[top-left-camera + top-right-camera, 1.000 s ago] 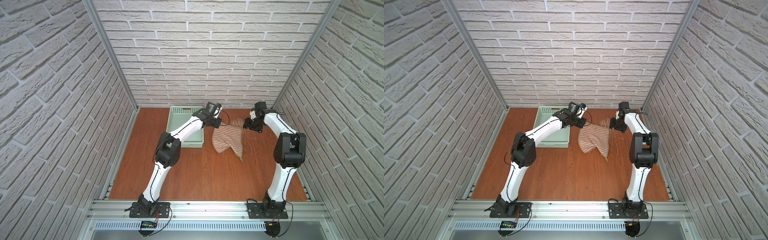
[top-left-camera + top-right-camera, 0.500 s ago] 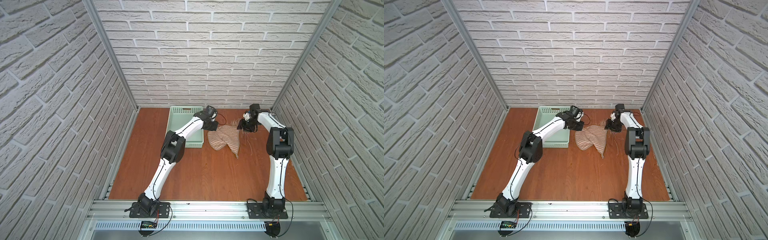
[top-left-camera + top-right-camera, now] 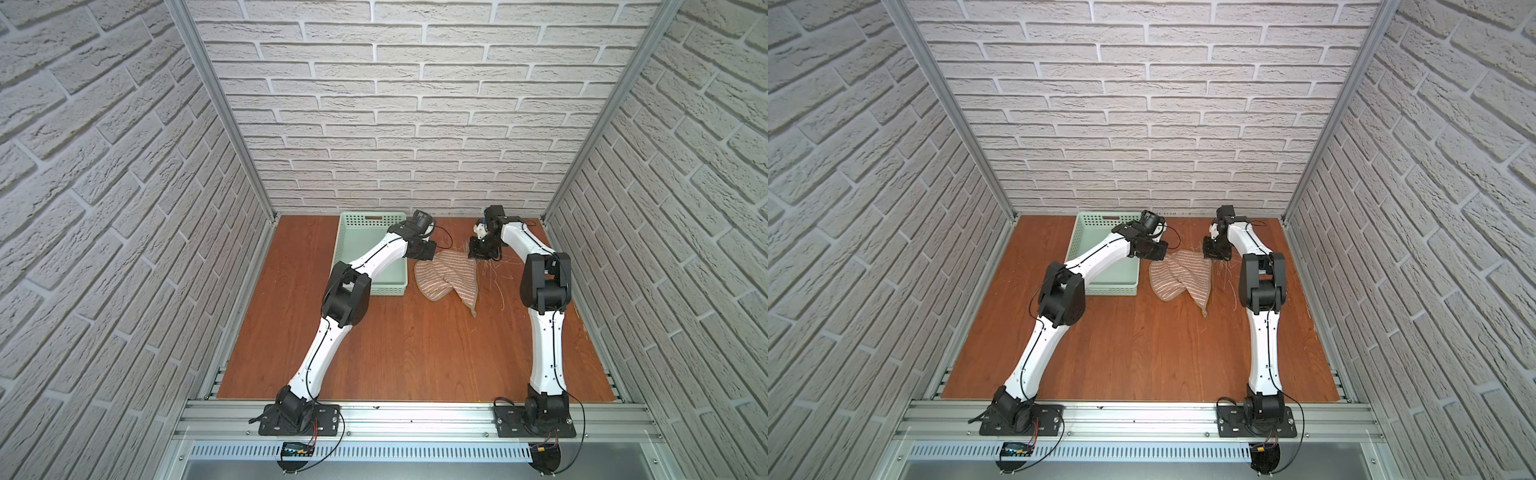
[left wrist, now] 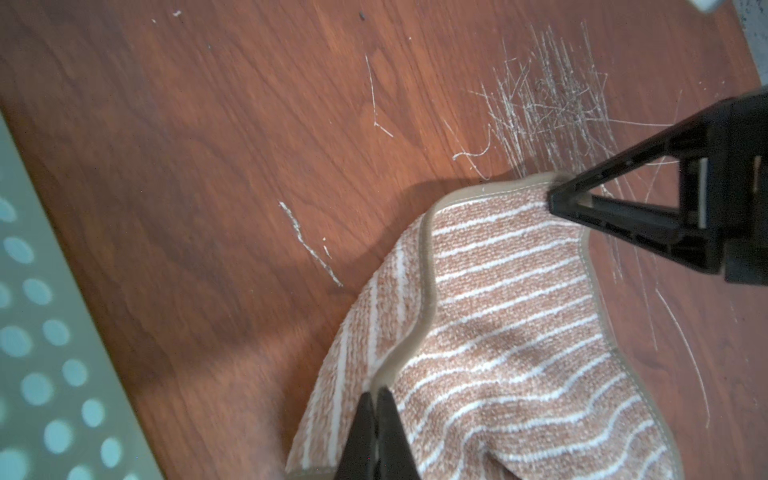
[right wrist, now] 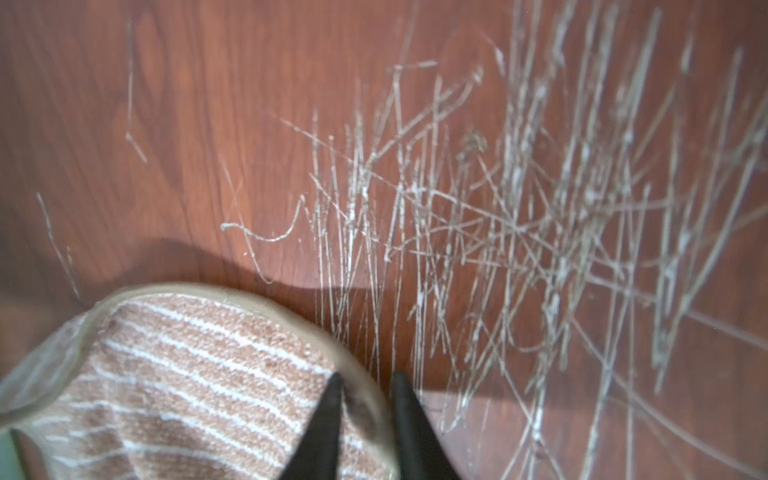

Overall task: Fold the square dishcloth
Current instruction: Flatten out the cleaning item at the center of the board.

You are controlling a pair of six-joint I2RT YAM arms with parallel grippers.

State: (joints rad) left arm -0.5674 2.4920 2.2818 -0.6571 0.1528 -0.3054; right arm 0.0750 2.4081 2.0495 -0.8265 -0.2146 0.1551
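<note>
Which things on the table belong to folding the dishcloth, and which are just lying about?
Part of the job:
- square dishcloth, crumpled on the wood
- left gripper, shut on its hem
- right gripper, closing on the hem at another corner

Just lying about:
- mint-green basket, beside the cloth
- straw-like strands, scattered by the right gripper

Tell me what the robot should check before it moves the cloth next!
1. Left gripper pinching the square dishcloth hem: ok.
2. Right gripper pinching the hem too: not yet, it is still closing.
3. Dishcloth lying flat: not ok, it is bunched and folded over itself.
4. Green basket off the cloth: ok, bare table shows between them.
5. Straw strands away from the cloth: not ok, some reach the hem by the right gripper.
</note>
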